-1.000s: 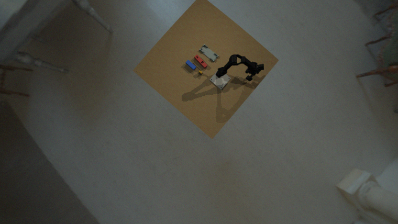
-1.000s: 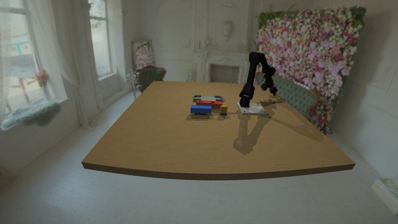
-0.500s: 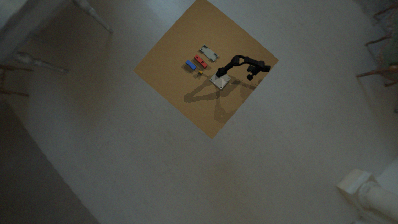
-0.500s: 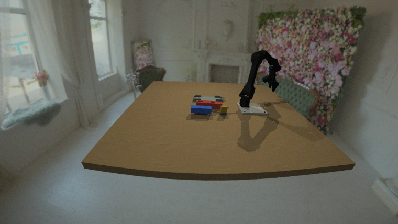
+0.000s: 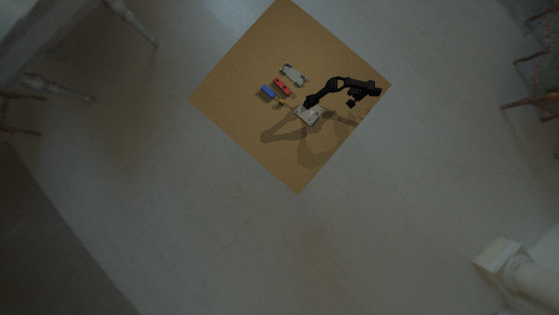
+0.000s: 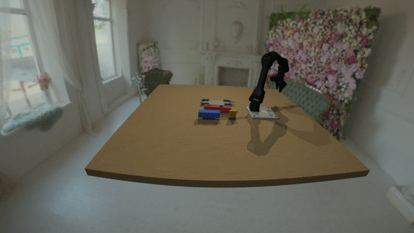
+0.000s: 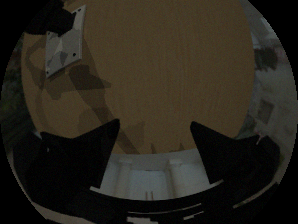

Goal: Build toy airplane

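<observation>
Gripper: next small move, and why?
I'd swing the open gripper back over the base toward the red fuselage, staying high. It holds nothing and hangs on the far side of the base plate from the parts; the fuselage lies beside the grey jig, not in it, so seating it first seems sensible.

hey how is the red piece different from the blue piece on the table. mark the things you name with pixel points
The red piece (image 5: 281, 86) (image 6: 217, 108) is longer, while the blue piece (image 5: 268, 90) (image 6: 208, 114) is shorter. The red piece has dark openings in its top; the blue piece shows none on its upper face. The red piece lies next to the grey jig (image 5: 293, 74) (image 6: 216, 102), whereas the blue piece is on the red one's far side from it. Both are elongated blocks lying roughly parallel, outside the jig.
</observation>
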